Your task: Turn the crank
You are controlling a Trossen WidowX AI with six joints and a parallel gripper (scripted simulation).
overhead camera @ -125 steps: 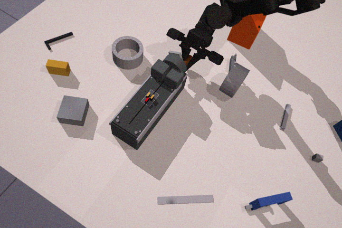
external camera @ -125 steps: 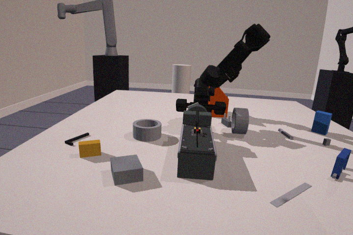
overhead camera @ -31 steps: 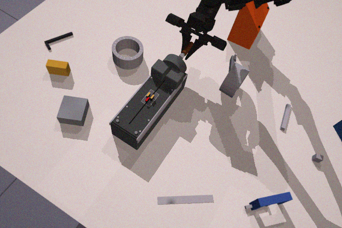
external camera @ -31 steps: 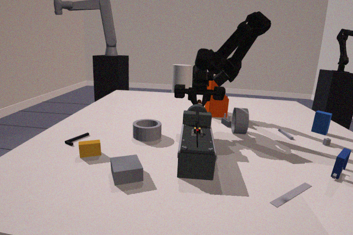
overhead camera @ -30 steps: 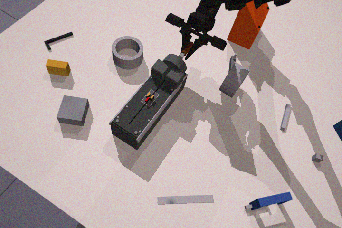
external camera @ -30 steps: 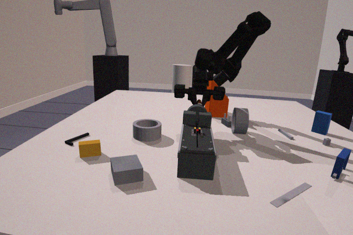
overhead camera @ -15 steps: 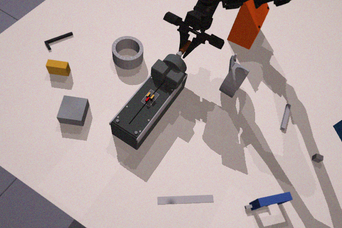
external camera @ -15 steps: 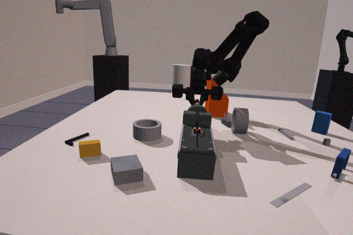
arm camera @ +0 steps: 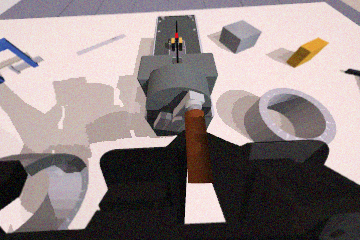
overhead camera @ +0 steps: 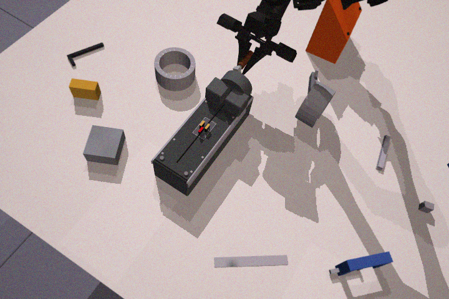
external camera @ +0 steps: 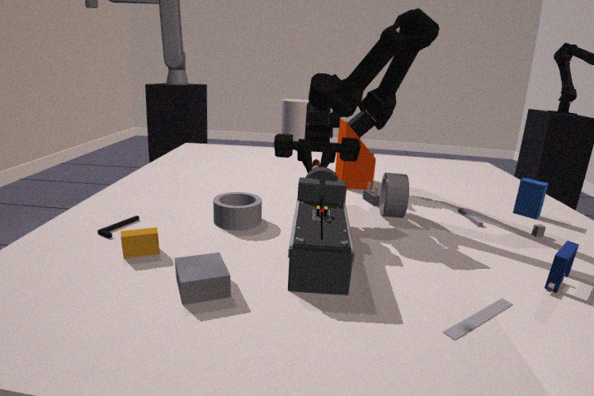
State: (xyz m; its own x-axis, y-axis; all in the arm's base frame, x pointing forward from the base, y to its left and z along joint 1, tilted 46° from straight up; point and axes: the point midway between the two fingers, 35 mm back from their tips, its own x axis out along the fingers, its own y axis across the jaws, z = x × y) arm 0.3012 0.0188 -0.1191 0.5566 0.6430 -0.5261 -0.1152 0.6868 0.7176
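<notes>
Your gripper (overhead camera: 246,68) (external camera: 316,168) (arm camera: 192,134) is gripping the brown handle (overhead camera: 246,59) (external camera: 316,162) (arm camera: 198,145). The red pointer (overhead camera: 201,129) (external camera: 322,210) (arm camera: 176,35) is sitting by the brass marks (overhead camera: 207,126) (external camera: 324,207) (arm camera: 180,41), slightly off level, on the crank end's far side.
</notes>
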